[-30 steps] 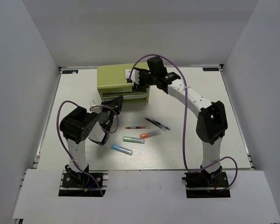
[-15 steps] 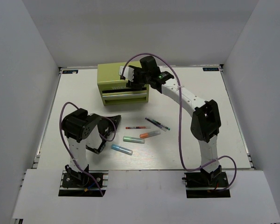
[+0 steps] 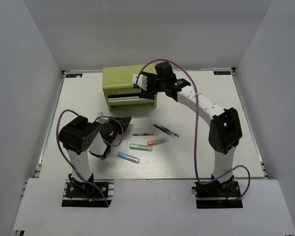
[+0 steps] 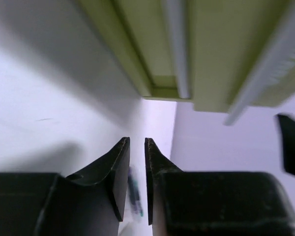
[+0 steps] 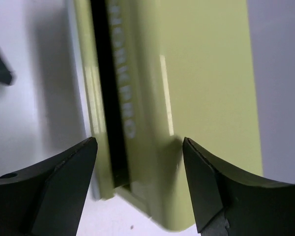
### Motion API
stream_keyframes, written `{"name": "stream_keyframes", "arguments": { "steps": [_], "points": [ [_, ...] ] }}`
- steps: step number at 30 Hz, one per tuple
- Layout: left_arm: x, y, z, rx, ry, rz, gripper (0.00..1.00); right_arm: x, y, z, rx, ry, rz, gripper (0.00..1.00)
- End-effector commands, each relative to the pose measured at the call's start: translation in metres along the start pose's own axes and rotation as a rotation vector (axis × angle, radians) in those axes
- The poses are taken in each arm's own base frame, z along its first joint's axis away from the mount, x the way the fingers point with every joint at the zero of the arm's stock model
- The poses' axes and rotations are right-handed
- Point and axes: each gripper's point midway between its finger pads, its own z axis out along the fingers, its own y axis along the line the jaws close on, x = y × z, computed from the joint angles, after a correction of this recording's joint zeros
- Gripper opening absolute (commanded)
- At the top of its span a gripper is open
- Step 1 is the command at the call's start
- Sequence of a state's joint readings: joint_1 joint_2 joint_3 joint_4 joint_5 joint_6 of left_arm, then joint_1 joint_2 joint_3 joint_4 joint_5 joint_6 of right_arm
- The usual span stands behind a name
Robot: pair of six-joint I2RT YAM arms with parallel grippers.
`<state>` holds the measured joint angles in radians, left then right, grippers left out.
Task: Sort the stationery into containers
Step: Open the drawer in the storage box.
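Top external view: left gripper (image 3: pixel 127 119), fingers nearly together and empty, has backed off the olive-green two-drawer metal chest (image 3: pixel 119 81). The right gripper (image 3: pixel 140 83) stays spread over its top. All six pens and markers (image 3: pixel 140 146) lie unsorted on the white table (image 3: pixel 211 108), so picking one up probably comes next.

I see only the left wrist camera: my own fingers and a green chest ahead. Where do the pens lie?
Observer: Six pens and markers lie loose on the table, on the near side of the chest.
Operator: Which one is closest to my gripper?
Observer: The red pen, just right of the left gripper.
Operator: And the other arm?
Observer: The right gripper is open, above the chest's front top edge.
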<state>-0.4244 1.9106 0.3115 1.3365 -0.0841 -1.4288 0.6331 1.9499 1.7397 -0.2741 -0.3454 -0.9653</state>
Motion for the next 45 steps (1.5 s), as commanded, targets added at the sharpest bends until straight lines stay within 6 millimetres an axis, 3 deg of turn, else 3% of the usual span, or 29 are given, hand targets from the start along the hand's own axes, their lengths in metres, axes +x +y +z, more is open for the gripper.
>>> {"name": "stream_keyframes", "arguments": {
  "steps": [1, 2, 3, 7, 10, 11, 12, 15, 18, 22, 24, 29, 34, 36, 40, 45],
  "points": [
    [-0.01, -0.122, -0.025, 0.452, -0.017, 0.058, 0.31, -0.041, 0.001, -0.035, -0.018, -0.141, -0.085, 0.76],
    [-0.006, -0.122, -0.026, 0.437, 0.003, 0.08, 0.32, -0.05, 0.001, -0.044, -0.024, -0.176, -0.105, 0.76],
    [-0.006, -0.121, -0.025, 0.424, -0.001, 0.113, 0.32, -0.047, 0.014, -0.048, -0.06, -0.188, -0.101, 0.76],
    [0.001, -0.099, -0.025, 0.304, 0.046, 0.227, 0.31, -0.05, 0.033, -0.055, -0.126, -0.225, -0.121, 0.72],
    [0.001, -0.102, -0.024, 0.262, 0.056, 0.332, 0.27, -0.045, 0.044, -0.054, -0.178, -0.215, -0.098, 0.7],
    [-0.001, -0.114, -0.026, 0.296, 0.042, 0.357, 0.26, -0.044, 0.045, -0.053, -0.191, -0.217, -0.097, 0.7],
    [0.0, -0.1, -0.026, 0.235, 0.06, 0.385, 0.26, -0.04, 0.047, -0.05, -0.205, -0.212, -0.089, 0.69],
    [-0.007, -0.11, -0.03, 0.225, 0.046, 0.456, 0.26, -0.035, 0.055, -0.045, -0.242, -0.194, -0.077, 0.69],
    [-0.016, -0.108, -0.034, 0.18, 0.007, 0.462, 0.35, -0.025, 0.052, -0.036, -0.231, -0.146, -0.068, 0.69],
    [-0.023, -0.115, -0.032, 0.162, -0.021, 0.469, 0.58, -0.019, 0.041, -0.028, -0.193, -0.108, -0.04, 0.72],
    [-0.023, -0.116, -0.031, 0.156, -0.019, 0.469, 0.62, -0.013, 0.036, -0.023, -0.165, -0.081, -0.044, 0.72],
    [-0.033, -0.134, -0.026, 0.126, -0.046, 0.567, 0.67, 0.003, 0.03, -0.01, -0.121, -0.014, -0.027, 0.72],
    [-0.06, -0.175, -0.027, 0.089, -0.146, 0.682, 0.69, 0.015, 0.036, 0.004, -0.118, 0.026, -0.019, 0.72],
    [-0.069, -0.19, -0.029, 0.084, -0.183, 0.712, 0.65, 0.018, 0.039, 0.009, -0.123, 0.03, -0.018, 0.7],
    [-0.085, -0.195, -0.029, 0.017, -0.24, 0.746, 0.59, 0.024, 0.041, 0.014, -0.123, 0.042, -0.005, 0.68],
    [-0.102, -0.186, -0.017, -0.078, -0.279, 0.749, 0.58, 0.025, 0.047, 0.017, -0.149, 0.035, -0.006, 0.61]
  ]
}}
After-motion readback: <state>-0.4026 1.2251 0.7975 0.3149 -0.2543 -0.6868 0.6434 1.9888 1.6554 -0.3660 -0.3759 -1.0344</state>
